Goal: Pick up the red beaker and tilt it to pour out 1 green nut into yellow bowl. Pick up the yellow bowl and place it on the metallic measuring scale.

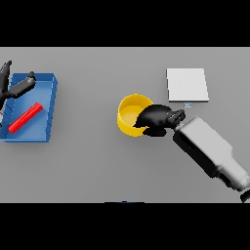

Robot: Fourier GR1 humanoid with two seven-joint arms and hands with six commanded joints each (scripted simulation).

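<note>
The right hand (pixel 156 118) is on the near-right rim of the yellow bowl (pixel 131 113), which sits about mid-table, a little toward the far edge. The fingers curl over the rim and look clamped on it, though how much wall they have caught is hidden by the hand itself. The scale (pixel 187 85), a pale square plate, lies near the far edge, just to the right of the bowl and slightly beyond it.

I judge the step in hand to be carrying the bowl to the scale. Done well, that means a firm pinch on the rim first, a straight lift with the bowl level so nothing inside rolls out, then a short move right and away, setting it down centred on the plate.

I cannot see a nut in the bowl.

The red beaker (pixel 25 117) lies on its side in the blue tray (pixel 49 97) at the left edge, with the left hand (pixel 19 87) above the tray's far corner, fingers spread loose and holding nothing.
</note>
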